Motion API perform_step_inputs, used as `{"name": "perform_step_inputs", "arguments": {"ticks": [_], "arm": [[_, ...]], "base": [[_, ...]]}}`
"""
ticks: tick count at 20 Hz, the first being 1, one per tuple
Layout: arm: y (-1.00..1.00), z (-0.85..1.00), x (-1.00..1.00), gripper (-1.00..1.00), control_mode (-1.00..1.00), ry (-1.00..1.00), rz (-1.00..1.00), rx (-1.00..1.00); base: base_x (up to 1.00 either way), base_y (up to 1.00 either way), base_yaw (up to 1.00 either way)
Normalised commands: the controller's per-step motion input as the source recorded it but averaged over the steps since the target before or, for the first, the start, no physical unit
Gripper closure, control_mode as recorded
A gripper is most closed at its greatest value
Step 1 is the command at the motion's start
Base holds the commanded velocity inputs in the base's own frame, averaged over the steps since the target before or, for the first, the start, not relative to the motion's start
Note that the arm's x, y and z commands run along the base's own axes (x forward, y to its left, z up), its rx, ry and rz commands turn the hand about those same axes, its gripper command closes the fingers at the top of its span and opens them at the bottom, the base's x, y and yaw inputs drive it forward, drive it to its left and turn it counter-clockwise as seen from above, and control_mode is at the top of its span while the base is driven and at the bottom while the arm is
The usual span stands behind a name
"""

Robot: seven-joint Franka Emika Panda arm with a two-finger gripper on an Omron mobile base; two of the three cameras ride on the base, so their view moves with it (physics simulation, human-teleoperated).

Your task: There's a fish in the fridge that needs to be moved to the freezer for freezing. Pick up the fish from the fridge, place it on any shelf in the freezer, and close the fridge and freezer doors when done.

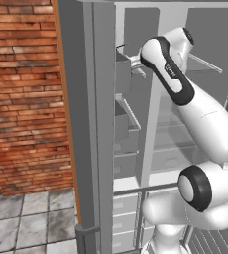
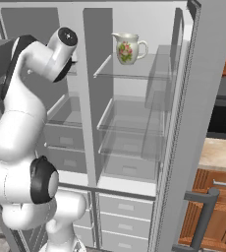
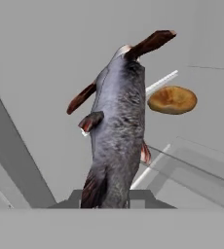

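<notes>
A grey fish with reddish-brown fins stands tail-down in my gripper, which is shut on its tail end. Its head points away from the hand. My arm reaches up into the top of the freezer, the narrow half with grey bins, left of the white divider. The arm's last joints hide the hand in the right base view. The fridge with its clear glass shelves stands to the right of the divider. Both doors are open.
A round brown bun lies on a shelf just behind the fish. A flowered jug stands on the fridge's top glass shelf. The open freezer door is at the left, the open fridge door at the right. White drawers run below.
</notes>
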Motion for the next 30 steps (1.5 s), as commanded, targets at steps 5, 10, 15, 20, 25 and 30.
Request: {"name": "perform_step_inputs", "arguments": {"ticks": [5,10,15,20,25,30], "arm": [[0.03,-0.06,0.51,1.00,-1.00,0.00,-0.01,0.00],[0.25,-0.12,0.48,1.00,-1.00,0.00,-0.04,0.00],[0.08,-0.07,0.40,1.00,-1.00,0.00,-0.06,0.00],[0.00,0.00,0.33,1.00,-1.00,0.06,-0.05,0.00],[0.00,-0.16,0.30,1.00,-1.00,0.03,-0.04,0.00],[0.00,-0.16,0.32,1.00,-1.00,0.02,-0.03,0.00]], "base": [[0.00,0.00,0.00],[0.00,0.00,0.00],[0.00,0.00,0.00],[0.00,0.00,0.00],[0.00,0.00,0.00],[0.00,0.00,0.00]]}}
